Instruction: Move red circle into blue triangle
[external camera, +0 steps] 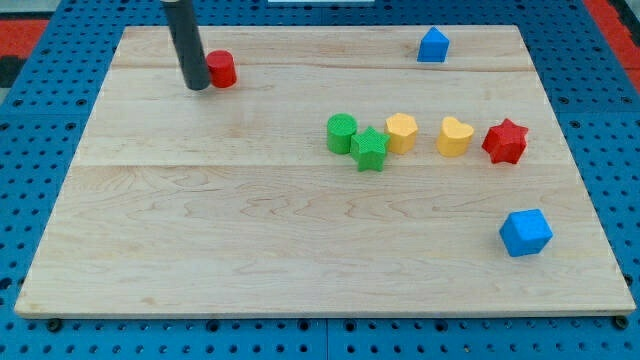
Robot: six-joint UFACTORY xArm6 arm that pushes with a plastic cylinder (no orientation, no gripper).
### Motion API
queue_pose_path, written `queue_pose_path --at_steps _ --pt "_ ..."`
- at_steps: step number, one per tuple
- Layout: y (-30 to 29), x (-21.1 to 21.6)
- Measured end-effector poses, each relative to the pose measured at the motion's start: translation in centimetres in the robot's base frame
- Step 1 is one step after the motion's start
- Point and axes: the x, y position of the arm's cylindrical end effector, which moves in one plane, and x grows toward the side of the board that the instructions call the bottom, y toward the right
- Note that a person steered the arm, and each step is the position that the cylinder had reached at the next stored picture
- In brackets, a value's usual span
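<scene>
— Where do we stand on the wooden board [250,220]?

— Our rod ends in my tip [197,87], near the view's top left corner, and the red circle [221,69] sits just to the view's right of it, touching or nearly so — we can't quite tell. There's no claw to open or close here; the rod is bare and grips nothing.

— And the target?

— The blue triangle [433,46] lies well apart along the view's top edge, off to the right. So the tip is on the far side of the red circle from the goal, which is where we'd want it: we judge a push toward the view's right, bearing slightly upward, should carry the circle across.

— The count?

— Eight blocks. Two blue: the triangle and a blue cube [525,232] at lower right. Two red: the circle and a red star [505,141]. Two green: a green cylinder [341,133] touching a green star [369,149]. Two yellow: a yellow block [401,131] and a yellow heart [455,136].
</scene>
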Motion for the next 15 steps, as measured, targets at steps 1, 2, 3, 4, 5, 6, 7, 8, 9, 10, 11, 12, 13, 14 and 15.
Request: queue_pose_path --at_steps 1,2,3,4,5,6,7,8,9,10,11,12,13,14,15 --pt "1.6 -2.0" --pt "7.4 -2.5" --pt "10.9 -3.5" --pt "9.0 -6.4" --pt "11.2 -7.4" --pt "15.3 -6.5" --pt "14.7 -5.4" --pt "15.6 -4.4" --pt "21.0 -4.4" --pt "24.8 -4.5" --pt "23.5 -4.6" --pt "23.2 -5.1" --pt "23.7 -5.1" --pt "25.9 -5.1" --pt "27.2 -5.1"
